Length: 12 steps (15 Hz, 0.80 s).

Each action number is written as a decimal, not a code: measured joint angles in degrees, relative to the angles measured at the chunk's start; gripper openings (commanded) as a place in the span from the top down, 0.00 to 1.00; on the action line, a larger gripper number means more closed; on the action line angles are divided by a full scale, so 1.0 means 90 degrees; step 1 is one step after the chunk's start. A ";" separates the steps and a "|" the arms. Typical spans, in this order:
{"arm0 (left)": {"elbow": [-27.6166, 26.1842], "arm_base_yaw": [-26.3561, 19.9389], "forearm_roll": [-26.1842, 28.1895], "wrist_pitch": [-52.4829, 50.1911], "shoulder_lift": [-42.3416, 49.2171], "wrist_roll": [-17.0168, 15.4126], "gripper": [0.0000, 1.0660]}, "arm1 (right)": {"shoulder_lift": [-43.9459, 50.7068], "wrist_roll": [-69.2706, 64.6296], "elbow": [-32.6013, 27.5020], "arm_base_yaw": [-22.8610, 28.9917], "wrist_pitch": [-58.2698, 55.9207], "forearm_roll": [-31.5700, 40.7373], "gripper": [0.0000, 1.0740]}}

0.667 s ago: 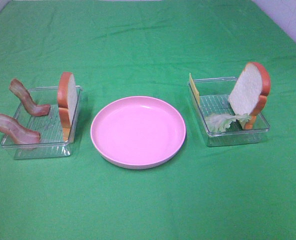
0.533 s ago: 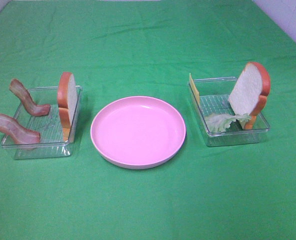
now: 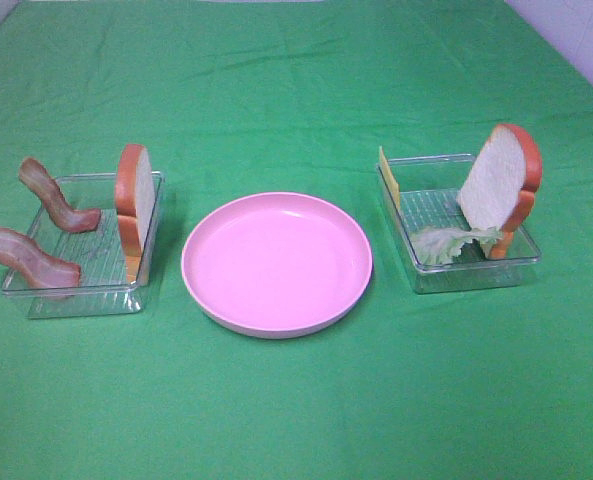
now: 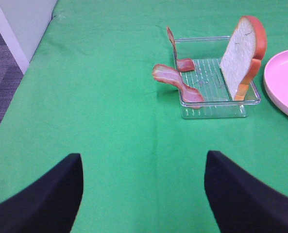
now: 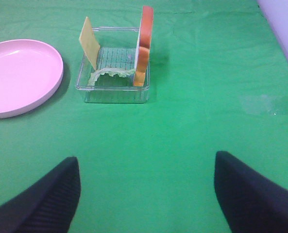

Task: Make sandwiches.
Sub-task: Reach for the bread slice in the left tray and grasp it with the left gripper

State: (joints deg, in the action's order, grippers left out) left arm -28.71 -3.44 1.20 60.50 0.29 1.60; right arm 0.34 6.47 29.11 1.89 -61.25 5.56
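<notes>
Overhead, a round pink plate (image 3: 276,262) sits at the middle of the green-covered desk (image 3: 296,90), flanked by two clear trays that hold the sandwich parts, all unstacked.

Left tray (image 3: 76,300): the first bread slice (image 3: 136,200) stands on edge against the wall nearest the plate, crust upward. The near bacon strip (image 3: 26,258) and the far bacon strip (image 3: 54,195) each rest one end on the ribbed floor and rise over the outer wall.

Right tray (image 3: 471,278): the second bread slice (image 3: 496,185) stands tilted at the wall farthest from the plate, its white face turned toward the plate. A lettuce leaf (image 3: 444,243) lies on the floor with its tip at the foot of that slice. A yellow cheese square (image 3: 388,178) leans on edge at the wall nearest the plate.

Wrist views: the left end effector (image 4: 143,162) and the right end effector (image 5: 144,160) each hang over green cloth, well apart from their trays, fingers spread wide and pinching nothing.
</notes>
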 measured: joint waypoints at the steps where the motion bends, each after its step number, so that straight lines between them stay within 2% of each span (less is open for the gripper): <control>1: 0.0000 0.0000 0.0000 0.0000 0.0000 0.0000 0.36 | 0.0000 0.0000 0.0000 0.0000 0.0000 0.0000 0.33; 12: 0.0000 0.0000 0.0000 0.0000 0.0000 0.0000 0.36 | 0.0000 0.0000 0.0000 0.0000 0.0000 0.0000 0.33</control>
State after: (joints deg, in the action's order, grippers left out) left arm -28.71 -3.44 1.20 60.50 0.29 1.60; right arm 0.34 6.47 29.11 1.89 -61.25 5.56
